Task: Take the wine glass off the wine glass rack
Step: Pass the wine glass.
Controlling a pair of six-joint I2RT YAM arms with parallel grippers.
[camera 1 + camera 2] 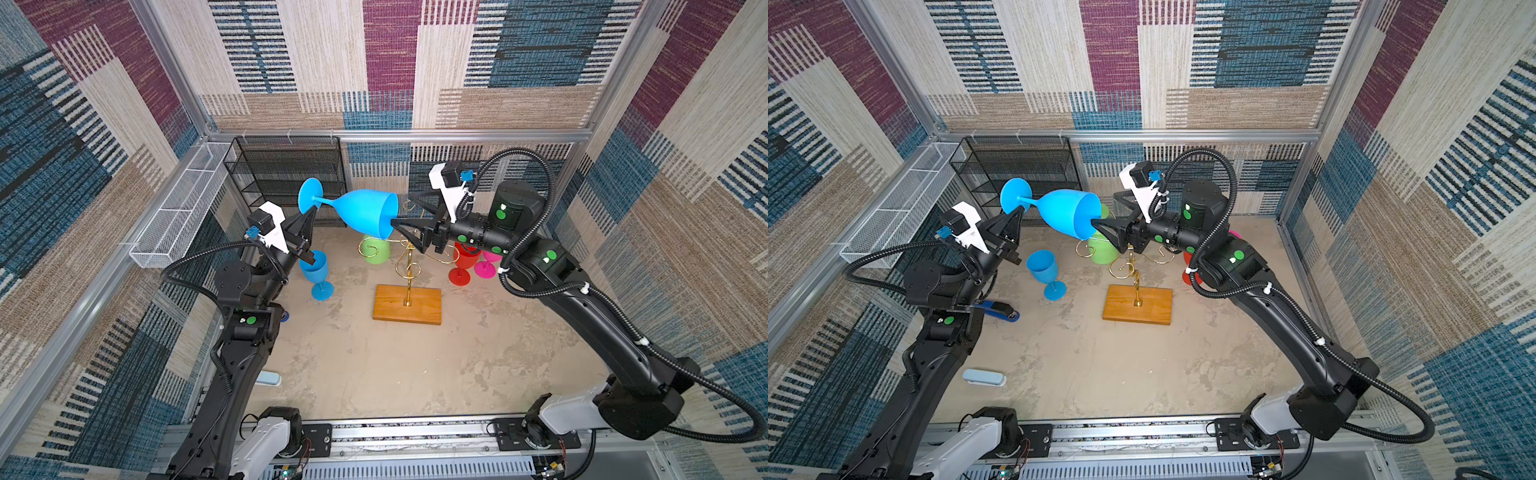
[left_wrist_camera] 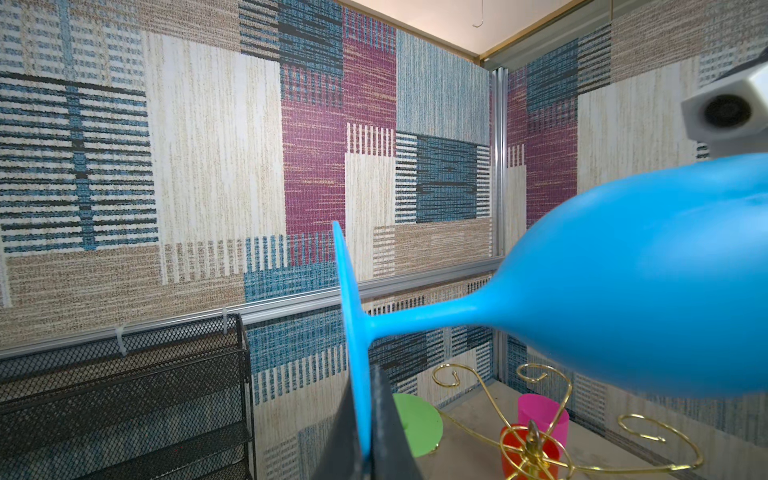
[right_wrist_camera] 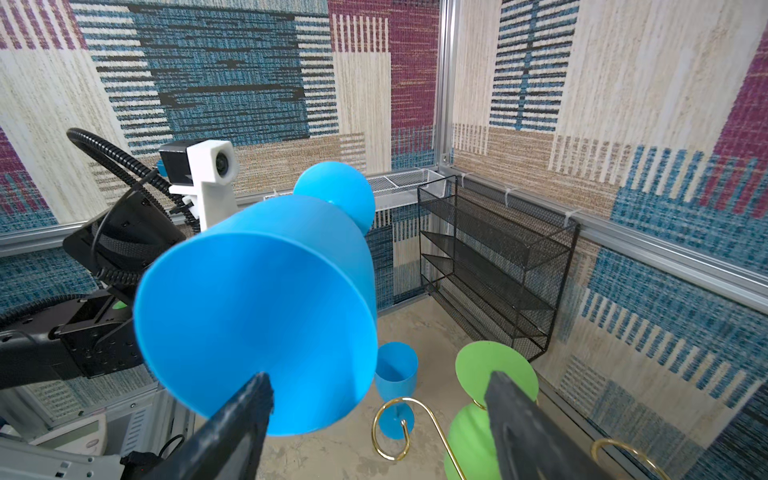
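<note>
Pinching the glass [image 1: 365,214] by its foot only, the left hand [image 1: 311,212] could lose it if the spread right hand [image 1: 402,210] bumped the rim.

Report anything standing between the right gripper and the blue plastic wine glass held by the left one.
Nothing visible. The right gripper, fingers open, sits at the rim of the blue plastic wine glass, held sideways by the left gripper; the gold wire rack lies below.
</note>
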